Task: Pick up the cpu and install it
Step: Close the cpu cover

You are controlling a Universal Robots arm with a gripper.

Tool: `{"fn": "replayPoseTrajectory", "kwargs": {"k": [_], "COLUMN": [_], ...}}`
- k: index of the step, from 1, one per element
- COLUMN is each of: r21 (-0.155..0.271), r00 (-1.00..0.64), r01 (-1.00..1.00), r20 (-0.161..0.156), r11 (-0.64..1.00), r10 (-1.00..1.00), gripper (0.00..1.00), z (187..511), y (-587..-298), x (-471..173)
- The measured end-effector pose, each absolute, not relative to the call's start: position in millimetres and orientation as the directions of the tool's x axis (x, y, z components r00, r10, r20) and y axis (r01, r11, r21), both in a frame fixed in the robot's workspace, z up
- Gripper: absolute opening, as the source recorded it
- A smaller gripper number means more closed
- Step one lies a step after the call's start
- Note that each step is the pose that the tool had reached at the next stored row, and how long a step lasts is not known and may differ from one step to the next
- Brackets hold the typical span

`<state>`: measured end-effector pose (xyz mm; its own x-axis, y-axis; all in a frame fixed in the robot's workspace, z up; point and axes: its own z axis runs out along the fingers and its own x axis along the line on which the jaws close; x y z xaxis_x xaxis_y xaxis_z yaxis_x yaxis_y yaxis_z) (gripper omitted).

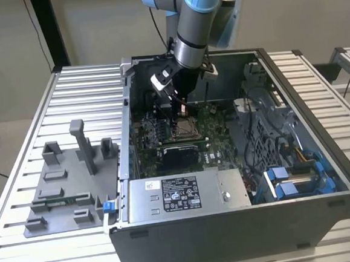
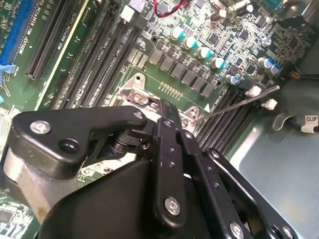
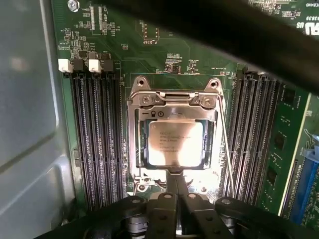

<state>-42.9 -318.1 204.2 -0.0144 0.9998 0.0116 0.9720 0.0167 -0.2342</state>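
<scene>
Black links of the pincer (image 3: 177, 177) crowd the foreground in both wrist views. Its fingers are pressed together on nothing, tips at the edge of the socket frame (image 3: 133, 144). The first wrist view shows the cpu (image 3: 175, 144) lying flat in that frame, between memory slots (image 3: 97, 144). In the second wrist view the pincer (image 2: 163, 107) covers most of the socket, and a lever wire (image 2: 239, 103) juts out. The exterior view shows the case (image 1: 231, 230) and a tray (image 1: 64, 182) on the tabletop (image 1: 81, 90).
</scene>
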Motion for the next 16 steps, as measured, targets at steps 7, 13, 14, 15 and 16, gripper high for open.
{"fn": "replayPoseTrajectory", "kwargs": {"k": [7, 13, 14, 15, 16], "r21": [-0.234, -0.234, -0.234, -0.234, -0.234], "r00": [-0.015, -0.015, -0.015, -0.015, -0.015], "r01": [0.972, 0.972, 0.972, 0.972, 0.972], "r20": [0.012, 0.012, 0.012, 0.012, 0.012], "r11": [0.017, 0.017, 0.017, 0.017, 0.017], "r10": [1.000, 1.000, 1.000, 1.000, 1.000], "gripper": [0.00, 0.00, 0.00, 0.00, 0.00], "z": [201.7, 200.4, 200.3, 200.1, 200.1], "y": [-318.1, -318.1, -318.1, -318.1, -318.1], "x": [-44.3, -46.0, -46.1, -46.4, -46.8]}}
